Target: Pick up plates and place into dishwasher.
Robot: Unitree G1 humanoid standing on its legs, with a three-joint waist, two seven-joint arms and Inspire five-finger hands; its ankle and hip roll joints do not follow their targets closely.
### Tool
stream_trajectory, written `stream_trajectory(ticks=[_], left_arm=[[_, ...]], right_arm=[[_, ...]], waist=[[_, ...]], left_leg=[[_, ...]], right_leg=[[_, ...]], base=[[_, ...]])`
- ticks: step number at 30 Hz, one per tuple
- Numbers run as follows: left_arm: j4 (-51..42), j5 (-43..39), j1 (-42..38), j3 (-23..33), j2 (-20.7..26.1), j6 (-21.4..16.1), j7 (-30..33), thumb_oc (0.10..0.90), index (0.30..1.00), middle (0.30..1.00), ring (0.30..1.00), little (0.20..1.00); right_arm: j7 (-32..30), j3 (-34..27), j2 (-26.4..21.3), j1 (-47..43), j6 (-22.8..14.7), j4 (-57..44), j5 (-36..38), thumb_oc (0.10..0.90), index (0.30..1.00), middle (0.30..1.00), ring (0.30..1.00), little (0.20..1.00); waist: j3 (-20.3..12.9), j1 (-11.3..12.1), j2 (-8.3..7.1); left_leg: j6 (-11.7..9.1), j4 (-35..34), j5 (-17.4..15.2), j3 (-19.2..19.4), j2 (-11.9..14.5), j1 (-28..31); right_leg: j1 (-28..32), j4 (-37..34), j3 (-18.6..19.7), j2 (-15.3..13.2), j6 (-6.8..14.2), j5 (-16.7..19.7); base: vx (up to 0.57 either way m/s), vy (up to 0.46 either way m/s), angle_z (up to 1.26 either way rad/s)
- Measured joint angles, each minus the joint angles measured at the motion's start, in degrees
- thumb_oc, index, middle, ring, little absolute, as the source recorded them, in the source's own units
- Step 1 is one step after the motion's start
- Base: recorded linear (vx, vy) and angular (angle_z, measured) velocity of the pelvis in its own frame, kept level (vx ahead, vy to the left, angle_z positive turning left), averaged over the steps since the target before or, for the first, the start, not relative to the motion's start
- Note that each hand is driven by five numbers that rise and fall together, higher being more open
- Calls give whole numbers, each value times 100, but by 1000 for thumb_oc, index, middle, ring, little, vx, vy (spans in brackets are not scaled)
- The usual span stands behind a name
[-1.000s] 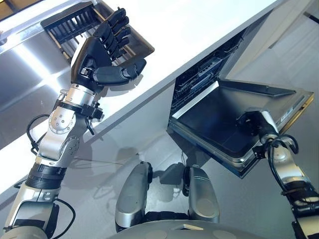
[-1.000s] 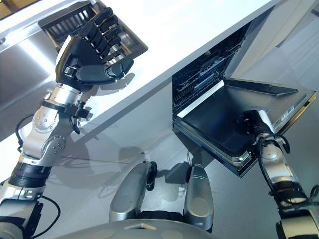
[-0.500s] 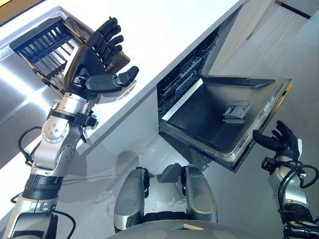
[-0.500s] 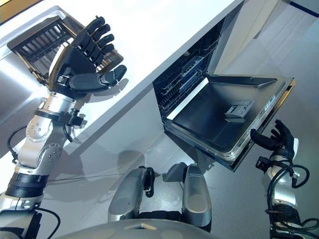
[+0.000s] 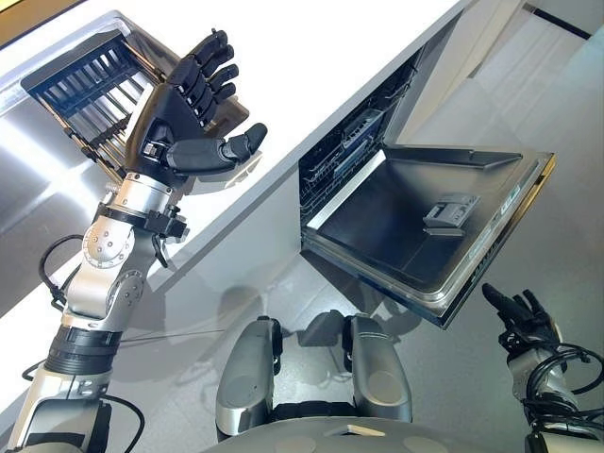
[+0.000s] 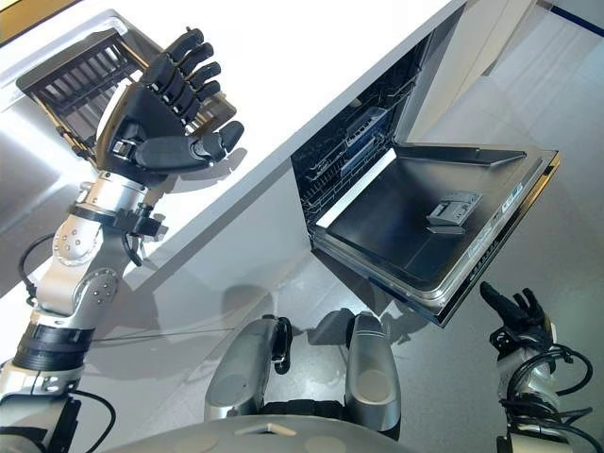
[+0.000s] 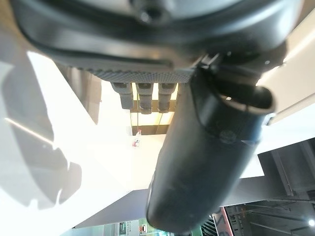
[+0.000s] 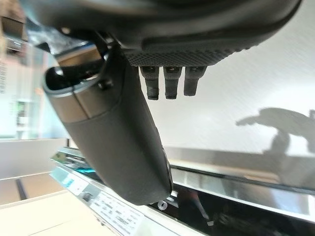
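dark rack [image 5: 90, 90] beside white counter [image 5: 311, 57].

White countertop [image 5: 311, 57], dark slatted rack [image 5: 90, 90] seemingly set in its steel sink [image 5: 38, 179], grey floor [image 5: 566, 123] below

Bright, even light from above. The glossy white desk [image 5: 311, 57] is blown out to near featureless white. Strong glare streak on the brushed steel sink basin [image 5: 38, 142]. Soft shadow of the raised left hand [image 5: 184, 118] falls on the desk edge. The open steel dishwasher door [image 5: 425, 236] shows dull reflections. Wrist views: nearby hand bulk blurred, thumb out of focus.
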Motion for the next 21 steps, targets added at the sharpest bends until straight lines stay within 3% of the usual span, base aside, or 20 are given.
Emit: stream_trajectory(ticks=[3,7,14,21], left_arm=[[0,1,-39,-37,0,111,-8,800,900,900,900,900],[22,2,-65,-52,-1,234,-10,800,900,900,900,900],[58,4,-151,-202,-1,269,-73,800,900,900,900,900],[96,2,-172,-203,-26,269,-165,800,900,900,900,900]], right_arm=[[863,51,23,-99,197,190,589,800,900,900,900,900],[1979,373,44,-57,359,271,745,800,900,900,900,900],[2397,767,-291,-71,806,261,901,800,900,900,900,900],[2420,1510,-834,-69,1315,-897,996,800,900,900,900,900]], waist=[[-2,23,1],[-54,69,2],[-100,108,4],[-99,95,6]], left_leg=[[-12,7,3,-2,-4,-2],[-48,38,-9,-20,-4,-5],[-85,190,-28,-67,-10,-137],[-215,197,19,-284,-13,-204]], right_leg=[[-5,21,-32,-24,-4,-2],[-8,53,-70,-40,-10,-4],[-124,255,-225,-119,-51,-27],[-243,395,-477,-166,-232,-36]], base=[[9,-33,0],[6,-22,-3],[0,-5,2],[-1,-4,-7]])
